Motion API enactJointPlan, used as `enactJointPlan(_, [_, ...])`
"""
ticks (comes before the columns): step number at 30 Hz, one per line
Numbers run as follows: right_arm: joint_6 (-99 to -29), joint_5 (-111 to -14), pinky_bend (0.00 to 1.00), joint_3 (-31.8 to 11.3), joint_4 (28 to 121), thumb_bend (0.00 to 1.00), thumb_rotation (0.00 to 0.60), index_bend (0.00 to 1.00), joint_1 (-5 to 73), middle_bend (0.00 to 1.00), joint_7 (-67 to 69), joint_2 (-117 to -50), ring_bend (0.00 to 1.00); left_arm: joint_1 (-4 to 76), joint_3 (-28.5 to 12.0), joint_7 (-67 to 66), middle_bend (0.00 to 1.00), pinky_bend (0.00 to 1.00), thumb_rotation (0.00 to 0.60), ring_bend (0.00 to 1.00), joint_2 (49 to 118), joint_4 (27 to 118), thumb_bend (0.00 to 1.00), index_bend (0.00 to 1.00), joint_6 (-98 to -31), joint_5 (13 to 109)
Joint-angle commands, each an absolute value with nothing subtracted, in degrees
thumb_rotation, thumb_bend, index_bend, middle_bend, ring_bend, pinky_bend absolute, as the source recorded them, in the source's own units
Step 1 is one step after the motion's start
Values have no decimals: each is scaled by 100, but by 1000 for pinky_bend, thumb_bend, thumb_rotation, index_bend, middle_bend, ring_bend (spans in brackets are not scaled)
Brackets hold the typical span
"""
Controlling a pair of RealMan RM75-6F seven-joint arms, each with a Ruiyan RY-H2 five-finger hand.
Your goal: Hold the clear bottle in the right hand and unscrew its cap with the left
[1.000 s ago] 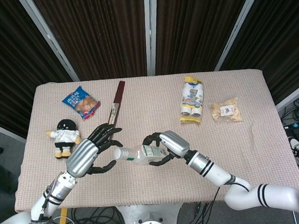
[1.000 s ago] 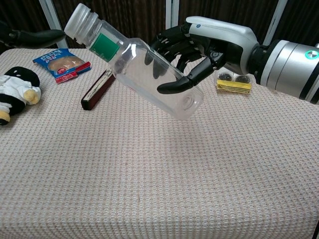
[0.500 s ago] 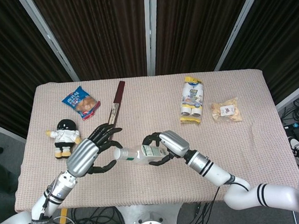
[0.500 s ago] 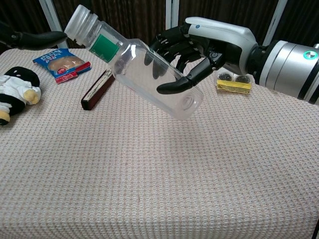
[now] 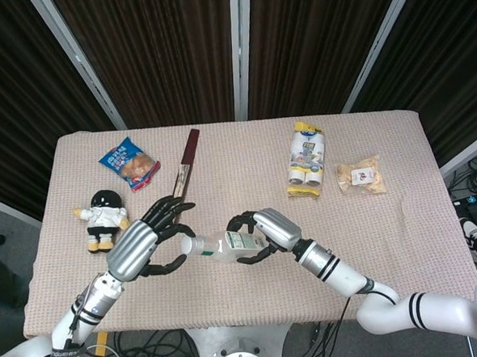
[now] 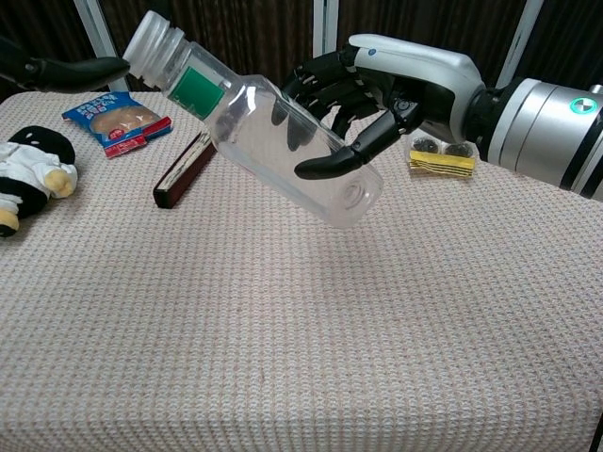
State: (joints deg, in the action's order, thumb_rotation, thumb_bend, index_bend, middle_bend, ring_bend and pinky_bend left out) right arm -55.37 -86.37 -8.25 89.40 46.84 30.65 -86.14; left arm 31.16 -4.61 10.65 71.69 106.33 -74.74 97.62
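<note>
Right hand: we see the right hand (image 6: 377,89) wrapped around the body of the clear bottle (image 6: 273,127), thumb across the near side and dark fingers (image 6: 316,80) curled over the far side; it holds the bottle clear of the table (image 5: 404,241).
Bottle: we note it tilted, base low and to the right, neck up and to the left, with a green label (image 6: 196,87) just below the neck; in the head view it lies nearly level over the near middle of the table.
Cap: the cap (image 6: 151,42) sits on the neck, at the bottle's left end.
Left hand: we find the left hand (image 5: 149,240) spread wide around the cap end, fingers above and thumb below it. In the chest view one dark fingertip (image 6: 108,66) reaches the cap's edge; whether it presses on the cap or merely sits beside it we cannot tell. We see no grasp closed on it.
Far left: a blue snack packet (image 5: 129,162), and a black-and-white plush doll (image 5: 102,219) lying nearer, at the left edge.
Far middle: a dark red flat stick (image 5: 186,163), lying lengthwise.
Far right: a white-and-yellow pack of rolls (image 5: 307,166), and a small clear bag of snacks (image 5: 361,176) just to its right.
</note>
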Motion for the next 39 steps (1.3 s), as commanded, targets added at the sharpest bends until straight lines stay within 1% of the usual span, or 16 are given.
enactJointPlan(1, [-5527,-8640,510,-822,8931,390,600,582,4689,567,3081,-8625,363,3117,-470,1085,89,13,600,40,7186,10617,328,408,-7489,9755])
enactJointPlan(13, [-5568,-8640,510,-814,8908,390,600,582,4671,567,3075,-8656,363,3108,-479,1135,103,15,600,40,7214,10569,349,437,-7565,9770])
enactJointPlan(28, [-5566,-8645,510,-755,8947,391,600,582,4616,566,2879,-8502,363,3019,-463,1136,104,15,600,40,7066,10553,344,437,-7700,9777])
enactJointPlan(31, [-5547,-8633,510,-714,8963,391,600,582,4582,566,2721,-8367,363,2944,-458,1139,103,15,600,40,6956,10479,345,436,-7771,9717])
enactJointPlan(34, [-5470,-8606,510,-662,9001,390,600,582,4561,565,2441,-8144,363,2858,-398,952,103,15,600,40,6808,10317,346,434,-7702,9563])
enactJointPlan(39, [-5304,-8323,510,-618,9036,390,600,582,4514,564,1336,-7762,363,2757,-328,-107,103,14,600,40,6844,9954,346,431,-7308,8955])
